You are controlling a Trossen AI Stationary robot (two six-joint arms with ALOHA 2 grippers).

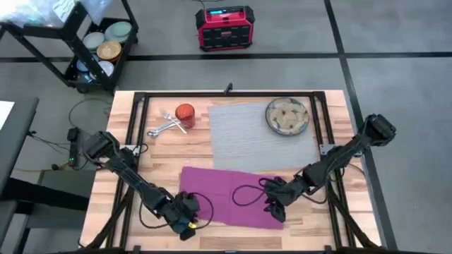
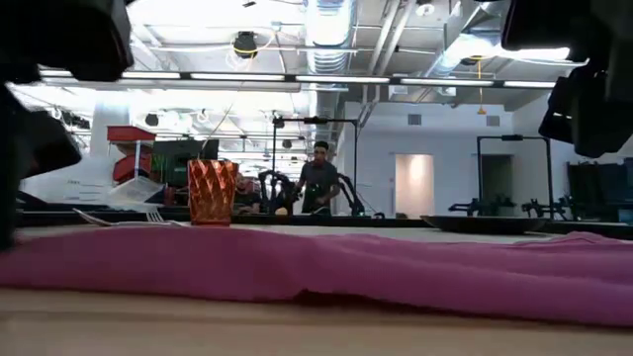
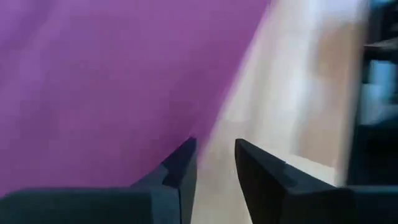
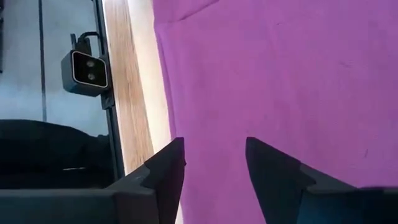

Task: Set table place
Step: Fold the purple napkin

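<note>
Hovering: both end effectors (image 3: 214,163) (image 4: 214,163) part-open over napkin (image 1: 226,194).

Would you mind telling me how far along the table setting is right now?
Early stage. Done: the grey mat lies flat with the plate on its far right corner. In hand: both open tools, left tool and right tool, are at the magenta napkin's near edge, not gripping it. Left: the cutlery and orange cup sit bunched off the mat.
</note>
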